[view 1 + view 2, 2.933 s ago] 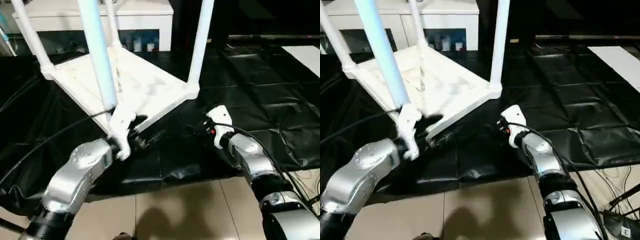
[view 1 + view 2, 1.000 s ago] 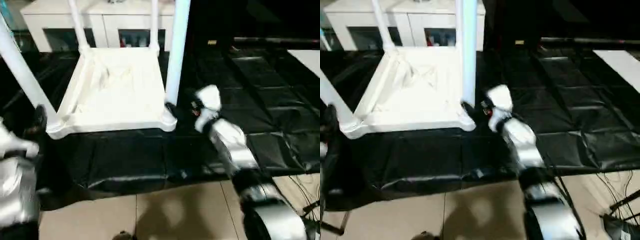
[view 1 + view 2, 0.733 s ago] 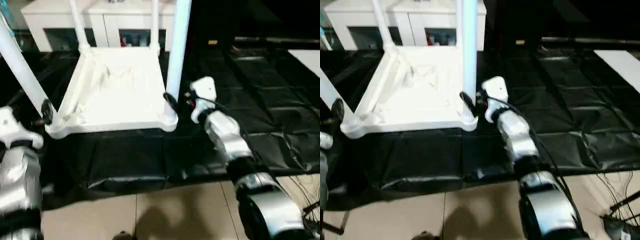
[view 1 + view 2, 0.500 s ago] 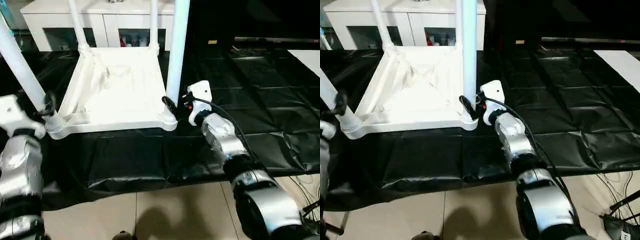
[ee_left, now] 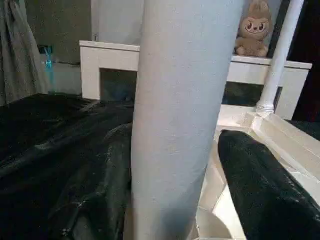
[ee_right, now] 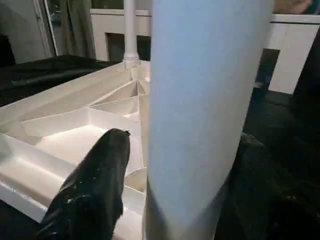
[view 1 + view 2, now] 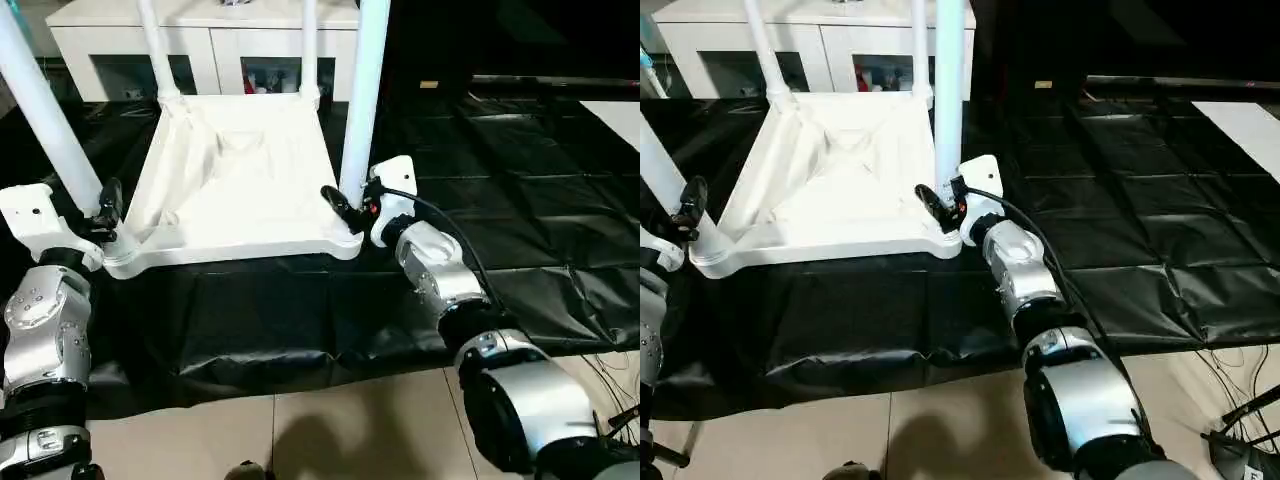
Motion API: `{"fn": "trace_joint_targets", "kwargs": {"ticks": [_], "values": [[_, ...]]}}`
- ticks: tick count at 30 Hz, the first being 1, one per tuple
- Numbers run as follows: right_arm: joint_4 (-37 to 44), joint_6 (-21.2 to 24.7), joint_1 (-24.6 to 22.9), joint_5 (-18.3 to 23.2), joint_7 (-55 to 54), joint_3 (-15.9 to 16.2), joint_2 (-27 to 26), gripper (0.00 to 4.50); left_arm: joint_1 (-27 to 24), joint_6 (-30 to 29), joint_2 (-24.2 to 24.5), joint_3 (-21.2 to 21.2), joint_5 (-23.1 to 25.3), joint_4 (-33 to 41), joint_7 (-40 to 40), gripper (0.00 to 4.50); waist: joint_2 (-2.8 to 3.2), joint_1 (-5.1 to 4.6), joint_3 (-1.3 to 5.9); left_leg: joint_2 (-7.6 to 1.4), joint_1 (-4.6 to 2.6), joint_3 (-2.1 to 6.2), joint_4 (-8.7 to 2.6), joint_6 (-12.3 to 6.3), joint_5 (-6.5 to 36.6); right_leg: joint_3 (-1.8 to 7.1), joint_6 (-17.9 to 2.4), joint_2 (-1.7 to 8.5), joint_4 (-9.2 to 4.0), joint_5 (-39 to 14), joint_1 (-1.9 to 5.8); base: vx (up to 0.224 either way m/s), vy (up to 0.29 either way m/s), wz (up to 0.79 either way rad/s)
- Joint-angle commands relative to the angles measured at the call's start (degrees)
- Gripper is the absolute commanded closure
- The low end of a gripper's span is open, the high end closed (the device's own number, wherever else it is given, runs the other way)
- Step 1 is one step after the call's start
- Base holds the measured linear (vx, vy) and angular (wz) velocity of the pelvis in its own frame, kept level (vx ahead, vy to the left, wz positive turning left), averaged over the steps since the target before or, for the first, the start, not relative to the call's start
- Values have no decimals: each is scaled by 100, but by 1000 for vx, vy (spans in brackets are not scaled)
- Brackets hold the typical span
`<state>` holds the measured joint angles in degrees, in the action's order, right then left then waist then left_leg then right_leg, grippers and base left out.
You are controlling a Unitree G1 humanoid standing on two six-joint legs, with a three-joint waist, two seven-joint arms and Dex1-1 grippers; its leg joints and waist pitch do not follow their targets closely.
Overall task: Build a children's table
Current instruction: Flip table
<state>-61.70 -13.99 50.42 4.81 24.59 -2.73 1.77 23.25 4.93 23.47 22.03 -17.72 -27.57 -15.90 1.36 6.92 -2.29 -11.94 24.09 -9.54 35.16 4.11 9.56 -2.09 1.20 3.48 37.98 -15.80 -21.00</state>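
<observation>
The left gripper sits at the near left corner of the children's table, its black fingers set on either side of the near left leg low down by the socket; whether they press it I cannot tell. The table lies upside down on the black cloth, ribbed underside up, all four legs standing upright, its longer side running near to far. At the near right corner the right gripper straddles the near right leg the same way, grip likewise unclear.
</observation>
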Motion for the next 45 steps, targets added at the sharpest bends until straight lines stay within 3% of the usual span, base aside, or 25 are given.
{"fn": "trace_joint_targets", "kwargs": {"ticks": [1,8,18,22,25,28,29,31,32,33,35,41,45], "values": [[-102,27,158,59,-16,-32,-26,189,-23,-223,-75,-311,66,112,-210,184,114,-20,384,-157,-277,53,-462,173,1074,165,-1136,393,-352,1233,92,0,0,0],[-147,14,164,51,-31,-88,-51,257,-83,-516,-23,-548,63,206,-578,248,133,51,382,-158,-286,49,-472,243,1167,172,-1077,384,-364,1086,69,0,0,0],[178,16,-75,71,73,-104,-23,272,-273,-758,-52,-780,122,609,-809,257,118,67,384,-157,-270,53,-481,290,1161,171,-1033,389,-363,1163,82,0,0,0],[956,136,-512,161,182,-69,20,272,-463,-860,-115,-931,144,1017,-843,259,103,104,397,-163,-273,53,-462,215,980,170,-889,381,-360,1408,90,0,0,0],[2089,384,-1217,186,80,-5,101,272,-682,-946,-201,-1082,214,1440,-818,260,108,132,392,-169,-288,58,-467,210,950,172,-770,368,-382,1430,86,0,0,0],[3177,707,-1924,207,-114,22,116,272,-824,-1001,-315,-1166,245,1746,-689,260,128,162,404,-161,-296,67,-472,252,862,166,-620,344,-391,1559,92,0,0,0],[3669,793,-2242,107,-243,73,129,272,-874,-1025,-380,-1190,266,1886,-603,260,197,205,391,-174,-314,80,-490,332,905,158,-551,334,-417,1482,72,0,0,0],[4249,899,-2573,49,-448,58,102,272,-912,-1011,-449,-1205,316,2020,-480,260,177,196,410,-154,-299,88,-501,411,973,155,-518,335,-412,1502,95,0,0,0],[4298,918,-2597,51,-464,55,98,272,-915,-1012,-455,-1202,318,2032,-467,260,160,199,387,-150,-309,74,-517,461,1111,167,-485,330,-452,1348,70,0,0,0],[4473,983,-2679,59,-519,42,83,272,-925,-1015,-474,-1195,324,2075,-419,260,187,191,382,-148,-303,86,-527,494,1186,173,-479,337,-449,1264,75,0,0,0],[5049,1196,-2940,122,-697,5,9,272,-952,-1000,-529,-1139,385,2208,-246,260,189,172,364,-148,-304,85,-551,545,1375,186,-442,335,-488,1019,72,0,0,0],[5977,1690,-3404,-17,-774,194,79,272,-1176,-1231,-564,-1109,431,2654,-150,261,152,93,354,-130,-251,90,-557,454,1164,188,-393,340,-499,1022,101,0,0,0],[6312,1961,-3533,-29,-990,198,64,273,-1454,-1337,-577,-1074,498,2926,-3,261,65,44,335,-121,-246,65,-533,353,963,201,-419,321,-499,1049,97,0,0,0]]}}
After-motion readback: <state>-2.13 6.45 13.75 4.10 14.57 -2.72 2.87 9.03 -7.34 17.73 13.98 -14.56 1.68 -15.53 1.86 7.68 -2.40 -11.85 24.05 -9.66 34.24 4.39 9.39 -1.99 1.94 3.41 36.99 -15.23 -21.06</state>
